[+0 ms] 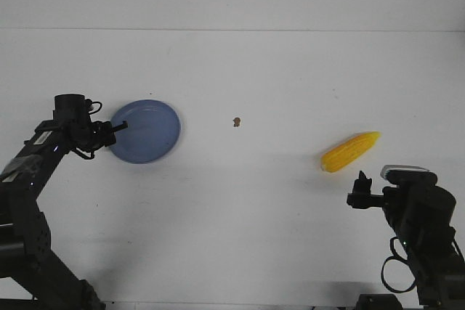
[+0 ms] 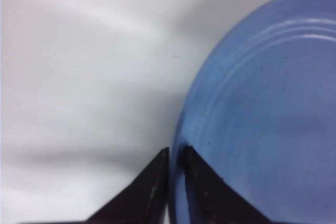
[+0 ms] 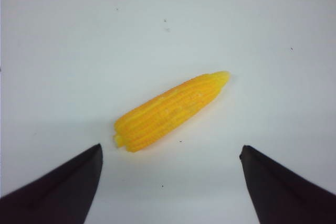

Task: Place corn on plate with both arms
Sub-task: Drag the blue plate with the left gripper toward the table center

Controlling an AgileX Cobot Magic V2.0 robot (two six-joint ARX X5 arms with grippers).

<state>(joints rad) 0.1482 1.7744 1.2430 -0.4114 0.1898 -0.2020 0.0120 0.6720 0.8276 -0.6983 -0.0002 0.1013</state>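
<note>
The blue plate lies on the white table at the left. My left gripper is shut on its left rim; in the left wrist view the two black fingers pinch the edge of the plate. The yellow corn lies on the table at the right, its pointed end to the upper right. My right gripper is open and empty, just in front of the corn and apart from it. In the right wrist view the corn lies beyond the wide-open fingers.
A small brown speck lies on the table between plate and corn. The table's far edge meets a white wall.
</note>
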